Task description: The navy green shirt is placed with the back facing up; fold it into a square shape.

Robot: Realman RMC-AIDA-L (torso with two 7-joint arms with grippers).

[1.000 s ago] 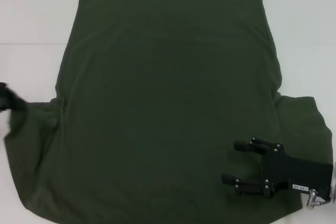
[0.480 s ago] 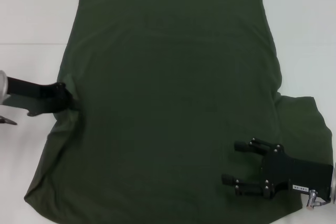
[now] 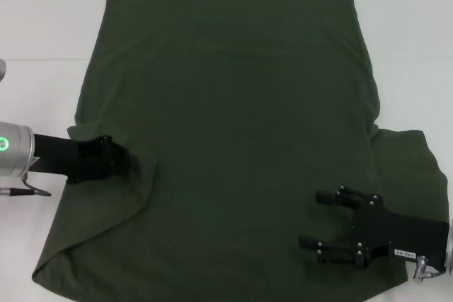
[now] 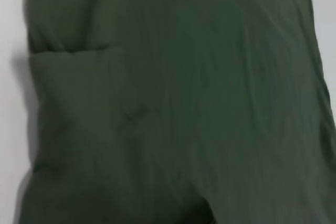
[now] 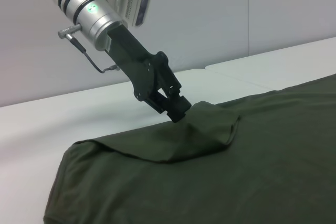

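The navy green shirt [image 3: 233,139] lies spread flat, plain side up, over most of the white counter [image 3: 42,19], reaching from near the far edge to the near edge; its hem runs straight along the far side, and one short sleeve sticks out toward the counter's right edge. At the left edge of the cloth, the left gripper [image 3: 120,164] comes in low from the counter's left side, its jaws just starting to open on the left sleeve, which is lifted and drawn inward over the body of the shirt. In the right wrist view the same left gripper [image 5: 178,109] shows at a raised peak of fabric, with a folded flap of sleeve draped below it onto the flat cloth. The left wrist view is filled by the green cloth [image 4: 184,103], with a folded edge across it and a strip of counter at one side. The right gripper [image 3: 322,221] rests over the near right part of the shirt, close to the near edge of the counter, its jaws spread apart and holding nothing.
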